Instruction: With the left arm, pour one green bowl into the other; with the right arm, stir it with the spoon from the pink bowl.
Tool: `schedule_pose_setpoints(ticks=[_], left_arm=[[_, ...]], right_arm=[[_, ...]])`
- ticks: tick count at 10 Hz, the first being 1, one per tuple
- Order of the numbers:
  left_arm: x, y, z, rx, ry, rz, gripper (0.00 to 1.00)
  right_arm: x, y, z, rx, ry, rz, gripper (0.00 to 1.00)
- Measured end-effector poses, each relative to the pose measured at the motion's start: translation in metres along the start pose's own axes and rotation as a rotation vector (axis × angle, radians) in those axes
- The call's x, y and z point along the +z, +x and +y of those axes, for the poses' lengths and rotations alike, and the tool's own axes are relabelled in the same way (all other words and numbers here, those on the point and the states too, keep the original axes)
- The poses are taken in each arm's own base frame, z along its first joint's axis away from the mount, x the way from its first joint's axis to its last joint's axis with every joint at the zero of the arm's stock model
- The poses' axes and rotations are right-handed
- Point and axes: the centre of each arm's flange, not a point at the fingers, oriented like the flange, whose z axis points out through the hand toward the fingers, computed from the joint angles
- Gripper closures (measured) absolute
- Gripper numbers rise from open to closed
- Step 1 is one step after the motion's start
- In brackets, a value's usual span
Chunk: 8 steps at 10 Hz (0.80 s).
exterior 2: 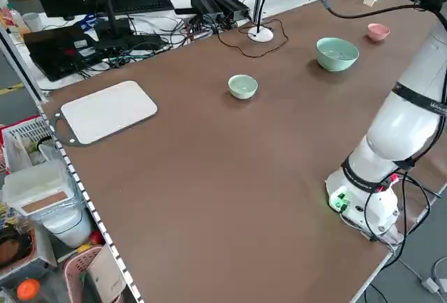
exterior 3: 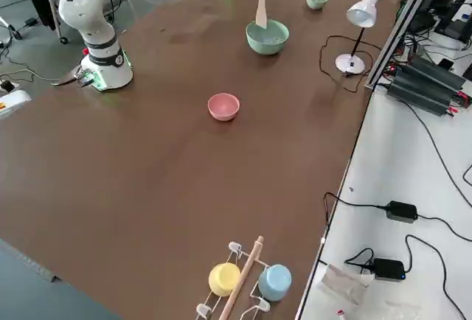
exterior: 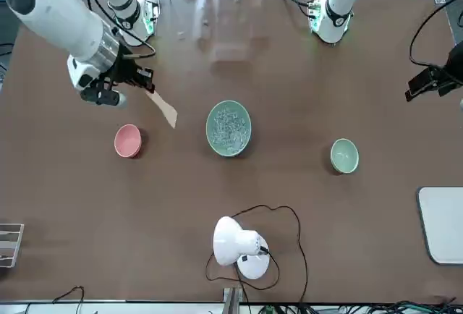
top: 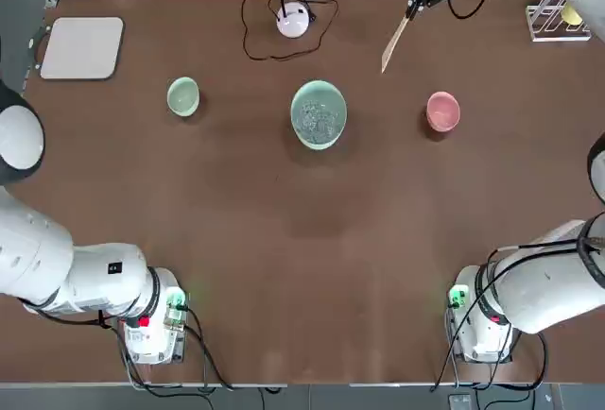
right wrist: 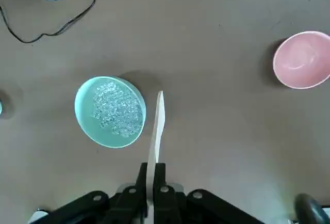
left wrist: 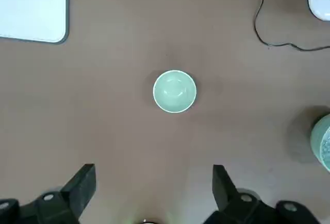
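**Spoon held high, large bowl just to one side of it**

On the brown tabletop point(top: 284, 240) the three bowls stand in a row across the far half: the large green bowl point(top: 319, 113) midway, filled with clear granules, the small green bowl point(top: 183, 96) toward the left edge and seemingly empty, the pink bowl point(top: 442, 111) toward the right edge, also empty. The right gripper point(right wrist: 152, 180) hangs above the table between the pink bowl and the large one, jaws closed on the handle of the spoon point(right wrist: 155, 128), whose long axis runs blade-down and away from the fingers. The blade sits just beside the large bowl's rim, not yet over it, so stirring likely needs a short shift toward the middle. The left gripper point(left wrist: 154, 182), fingers spread wide and empty, hovers well above the small green bowl.
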Motion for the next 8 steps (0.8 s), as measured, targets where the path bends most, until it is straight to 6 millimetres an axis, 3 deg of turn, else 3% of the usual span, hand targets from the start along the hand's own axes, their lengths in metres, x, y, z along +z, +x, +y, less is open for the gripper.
schedule_pose_setpoints(ticks=[2,4,8], left_arm=[[-0.004,0.001,-0.008,0.015,-0.001,0.01,0.0],[-0.011,0.0,-0.008,0.016,-0.002,0.025,0.0],[-0.013,0.0,-0.007,0.016,-0.002,0.028,0.0]], right_arm=[[0.0,0.012,0.034,-0.044,-0.013,-0.034,0.94],[-0.003,0.03,0.083,-0.086,-0.01,-0.062,0.94],[0.02,0.051,0.152,-0.163,0.0,-0.111,0.94]])
